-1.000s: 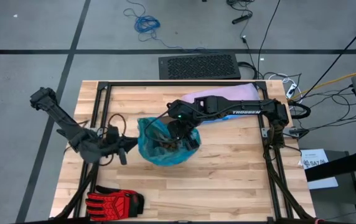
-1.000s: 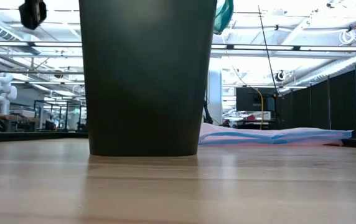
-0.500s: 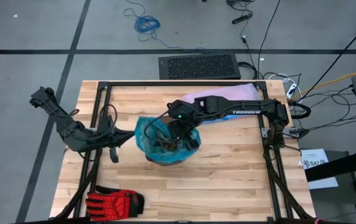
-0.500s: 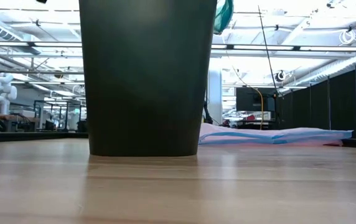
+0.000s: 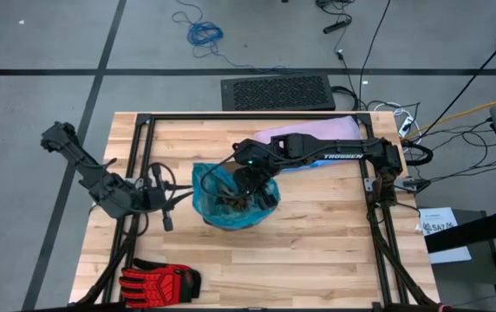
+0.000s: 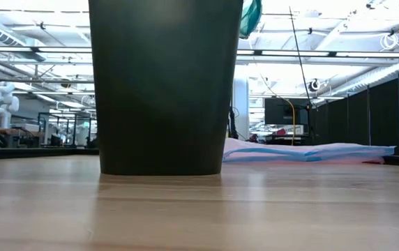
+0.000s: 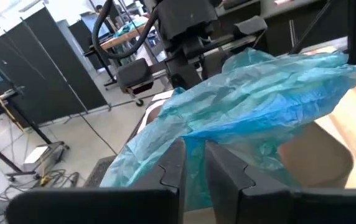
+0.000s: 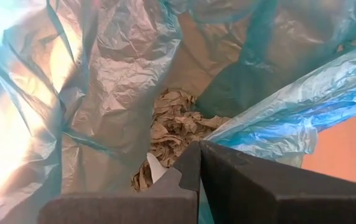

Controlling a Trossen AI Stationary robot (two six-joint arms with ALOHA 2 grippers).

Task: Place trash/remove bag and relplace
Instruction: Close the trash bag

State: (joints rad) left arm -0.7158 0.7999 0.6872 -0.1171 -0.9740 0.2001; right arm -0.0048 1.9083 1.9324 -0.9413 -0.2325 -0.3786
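The teal bag [image 5: 225, 206] lines the dark bin [image 6: 164, 84] at the table's middle, its mouth crumpled and open. The trash [image 8: 175, 127], tan shreds and a white wad, lies at the bag's bottom. My right gripper [image 8: 200, 144] reaches in from the table's right over the bag's mouth [image 5: 252, 186] and is shut on the bag. My left gripper [image 7: 195, 149] stands level just left of the bag's left rim [image 5: 172, 197]. Its fingers are a narrow gap apart, with teal plastic showing through the gap. My right gripper pinches the bag's rim, a bunched band of plastic [image 8: 228, 132] that runs up to the fingertips. The fingers slant down from the table's right. That part of the rim is raised above the bin's top [image 6: 250, 17]. My left gripper: I cannot tell whether it touches the bag.
A red-and-black glove [image 5: 157, 282] lies at the table's near left corner. A pale lilac bag [image 5: 317, 130] lies flat at the far side, behind the bin [image 6: 304, 152]. Black frame rails [image 5: 135, 156] run along the table's left, right and far sides.
My left gripper has rolled about its own line. It drew back a little toward the left edge as the bag's left rim bulged toward the table's left, then came forward again toward the rim. The rim has sprung back. My right gripper has kept still.
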